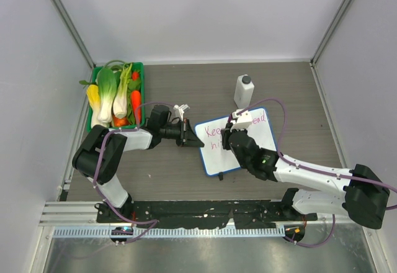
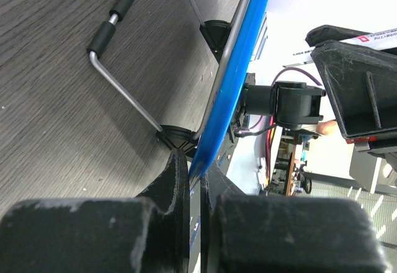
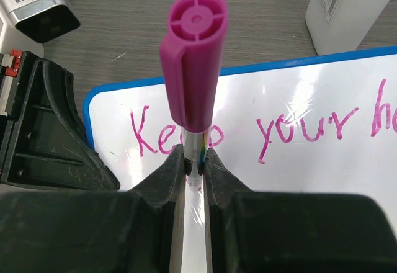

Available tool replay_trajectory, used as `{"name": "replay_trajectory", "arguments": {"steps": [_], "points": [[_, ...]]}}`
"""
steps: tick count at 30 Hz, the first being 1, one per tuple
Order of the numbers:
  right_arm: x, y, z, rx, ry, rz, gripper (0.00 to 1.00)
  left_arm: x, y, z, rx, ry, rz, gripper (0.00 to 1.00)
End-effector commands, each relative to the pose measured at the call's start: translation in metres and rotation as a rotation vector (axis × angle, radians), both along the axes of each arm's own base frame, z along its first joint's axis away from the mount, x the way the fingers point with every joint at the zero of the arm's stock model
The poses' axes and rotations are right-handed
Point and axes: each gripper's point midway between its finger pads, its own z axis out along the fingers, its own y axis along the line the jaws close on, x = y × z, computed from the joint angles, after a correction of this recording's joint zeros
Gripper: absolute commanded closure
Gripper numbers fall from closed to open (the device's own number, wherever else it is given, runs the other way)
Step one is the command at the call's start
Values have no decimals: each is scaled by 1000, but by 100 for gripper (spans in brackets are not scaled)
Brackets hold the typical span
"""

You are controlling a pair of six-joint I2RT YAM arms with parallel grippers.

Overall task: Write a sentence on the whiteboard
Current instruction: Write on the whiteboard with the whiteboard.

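The whiteboard (image 1: 263, 141) lies tilted mid-table, white with a blue rim (image 2: 237, 77). My left gripper (image 1: 193, 138) is shut on its left edge, and the left wrist view shows both fingers pinching the rim (image 2: 198, 172). The sentence (image 3: 309, 128) reads "Keep your h..." in pink strokes, with a second line started below it (image 1: 215, 143). My right gripper (image 3: 195, 161) is shut on a marker (image 3: 193, 56) with a magenta cap. The marker stands over the board near the word "Keep". Its tip sticks out past the fingers.
A white bottle (image 1: 244, 90) with a dark cap stands just behind the board. A green tray (image 1: 139, 68) of toy vegetables sits at the back left. The board's wire stand (image 2: 118, 84) rests on the grey wooden table (image 1: 298, 87). White walls enclose three sides.
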Motion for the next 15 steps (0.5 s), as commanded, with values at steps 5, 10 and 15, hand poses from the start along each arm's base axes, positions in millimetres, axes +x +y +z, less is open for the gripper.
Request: {"name": "replay_trajectory", "arguments": {"steps": [5, 10, 15], "points": [[-4, -2, -7, -4, 21, 14, 98, -11, 5, -25, 74, 133, 24, 100], [-8, -7, -13, -10, 37, 11, 98, -11, 5, -25, 73, 133, 25, 100], [-11, -13, -19, -21, 46, 0, 98, -11, 4, -25, 71, 134, 23, 100]]}}
